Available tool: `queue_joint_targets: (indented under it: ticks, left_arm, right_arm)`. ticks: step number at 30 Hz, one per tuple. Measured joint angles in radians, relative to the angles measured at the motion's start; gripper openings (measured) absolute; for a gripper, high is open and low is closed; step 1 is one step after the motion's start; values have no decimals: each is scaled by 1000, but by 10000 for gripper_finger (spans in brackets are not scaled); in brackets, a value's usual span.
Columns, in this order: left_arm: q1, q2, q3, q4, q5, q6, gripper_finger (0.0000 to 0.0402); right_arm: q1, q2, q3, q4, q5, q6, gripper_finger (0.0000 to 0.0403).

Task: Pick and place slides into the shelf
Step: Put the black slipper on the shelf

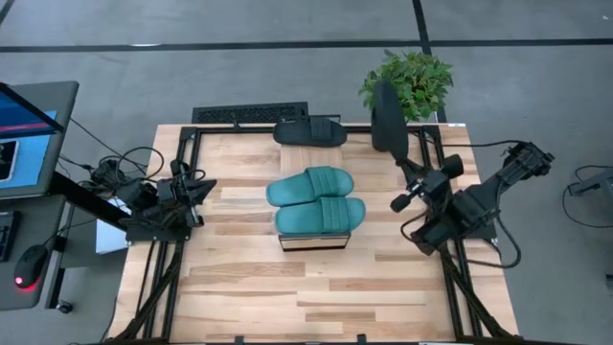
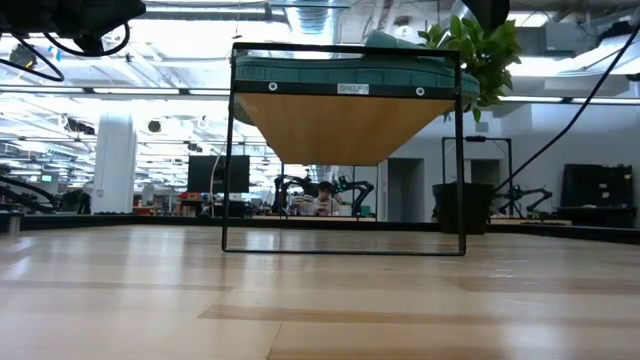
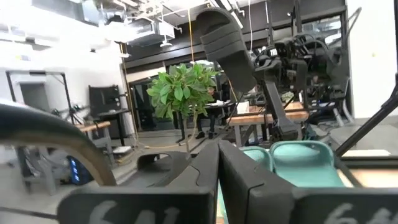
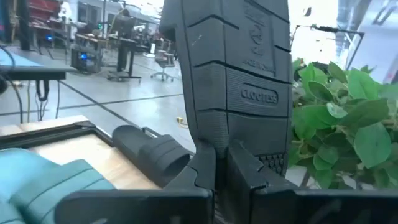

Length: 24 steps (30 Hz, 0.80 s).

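On top of the shelf [image 1: 312, 241], near the middle of the wooden table [image 1: 249, 287], two teal slides [image 1: 316, 200] are lying side by side, touching along their long edges. Their long axes are running across the table from the left arm's side toward the right arm's side, and the ribbed straps are sitting toward the right arm's end. The low view is showing the shelf as a thin dark frame carrying a light-wood board with the teal soles resting on it.

At the table's far edge, a black slide [image 1: 309, 132] is lying flat, its long axis also running left to right, just in front of a dark keyboard [image 1: 250, 114].

The right gripper [image 1: 397, 165] is clenching the second black slide [image 1: 388, 117] by one end. This slide is hanging over the far right corner, its long axis pointing away from the gripper toward the potted plant [image 1: 414, 79], its free end beside the leaves. The right wrist view is showing its grooved sole rising upright from between the fingers [image 4: 205, 171].

The left gripper [image 1: 206, 188] is waiting at the table's left side, clenched and holding nothing.
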State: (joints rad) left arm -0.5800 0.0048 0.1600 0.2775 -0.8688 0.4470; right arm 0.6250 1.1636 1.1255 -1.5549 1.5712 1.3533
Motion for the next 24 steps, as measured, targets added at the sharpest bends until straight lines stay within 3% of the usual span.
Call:
queue_joint_targets:
  ticks: [9,15,24]
  left_arm:
    - [0,0,0,2,-1,116,0]
    - [0,0,0,-3,-1,113,0]
    - [0,0,0,-3,-1,108,0]
  right_arm:
    - [79,-8,151,11,0,-120,3]
    - [133,58,390,58,1,-378,3]
    - [104,195,804,97,1,-795,3]
